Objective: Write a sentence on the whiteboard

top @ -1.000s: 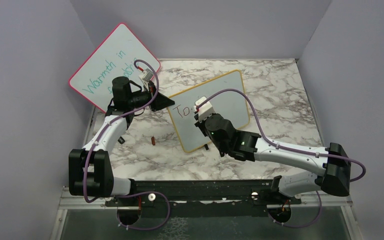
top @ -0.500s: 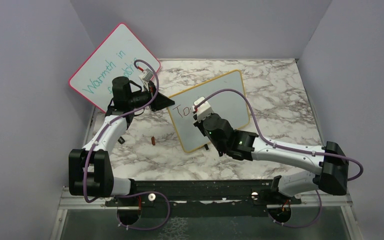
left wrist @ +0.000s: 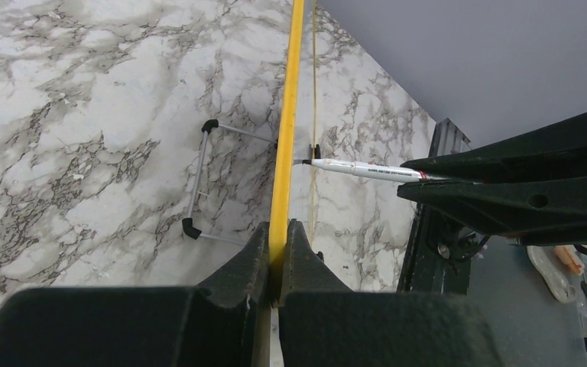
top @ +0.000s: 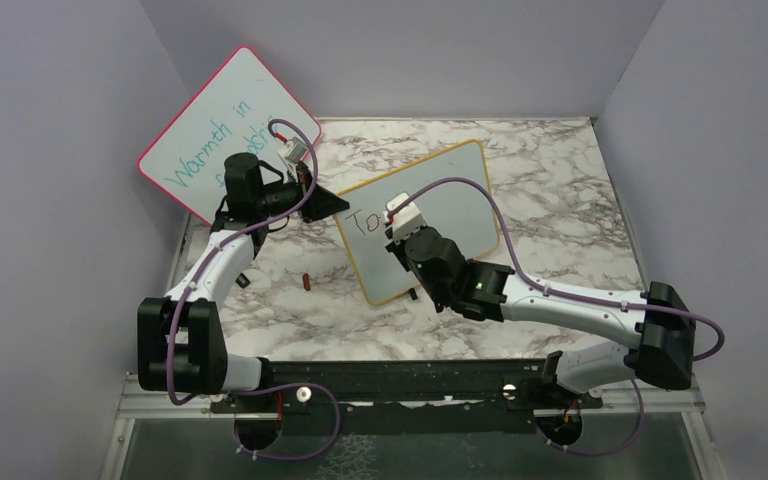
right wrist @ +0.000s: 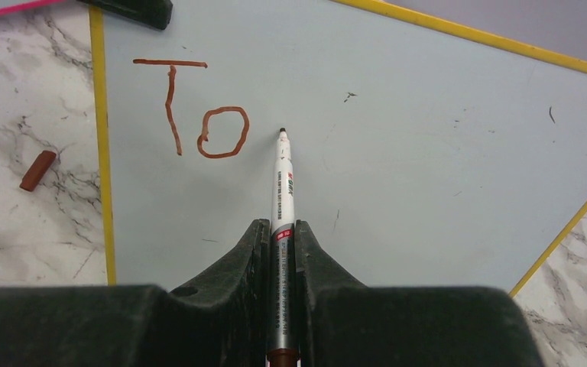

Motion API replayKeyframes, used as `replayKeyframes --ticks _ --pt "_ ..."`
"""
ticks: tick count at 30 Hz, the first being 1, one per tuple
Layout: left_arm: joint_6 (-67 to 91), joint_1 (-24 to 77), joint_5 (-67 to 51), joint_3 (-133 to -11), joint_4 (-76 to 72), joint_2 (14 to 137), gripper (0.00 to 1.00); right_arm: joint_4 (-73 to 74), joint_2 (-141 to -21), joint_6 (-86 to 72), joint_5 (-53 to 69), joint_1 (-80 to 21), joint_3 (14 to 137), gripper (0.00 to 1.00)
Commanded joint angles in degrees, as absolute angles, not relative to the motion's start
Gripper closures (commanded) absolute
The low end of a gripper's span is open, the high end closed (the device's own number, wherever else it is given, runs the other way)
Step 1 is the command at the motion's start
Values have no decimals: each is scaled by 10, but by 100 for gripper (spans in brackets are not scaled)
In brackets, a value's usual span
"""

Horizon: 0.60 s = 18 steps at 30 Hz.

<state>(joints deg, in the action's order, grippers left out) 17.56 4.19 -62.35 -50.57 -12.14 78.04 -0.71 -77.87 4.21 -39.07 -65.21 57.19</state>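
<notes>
The yellow-framed whiteboard (top: 460, 195) stands tilted on the marble table. My left gripper (top: 336, 207) is shut on its left edge; in the left wrist view the yellow frame (left wrist: 287, 138) is pinched between the jaws of that gripper (left wrist: 278, 229). My right gripper (right wrist: 281, 228) is shut on a silver-white marker (right wrist: 283, 183). The marker's tip meets the board face (right wrist: 428, 138) just right of the red-brown letters "To" (right wrist: 199, 130), all there is of the sentence. The left wrist view shows the marker (left wrist: 367, 170) reaching the board from the right.
A pink-framed board with teal writing (top: 225, 120) leans against the back left wall. A small red-brown marker cap (top: 305, 281) lies on the table left of the whiteboard. The whiteboard's wire foot (left wrist: 199, 183) rests on the marble behind it.
My right arm has crept slightly to the left with the marker, which is still at the board. The left arm and the whiteboard have not moved.
</notes>
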Motion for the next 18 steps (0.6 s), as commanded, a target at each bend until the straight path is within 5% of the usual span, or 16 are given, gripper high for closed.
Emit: replayKeyframes --ticks 1,18 --pt "133 45 -622 -504 -94 795 100 -40 -788 53 -391 -648 575 100" --pt "132 44 -621 -504 -92 795 100 -20 -784 51 -351 -648 574 99"
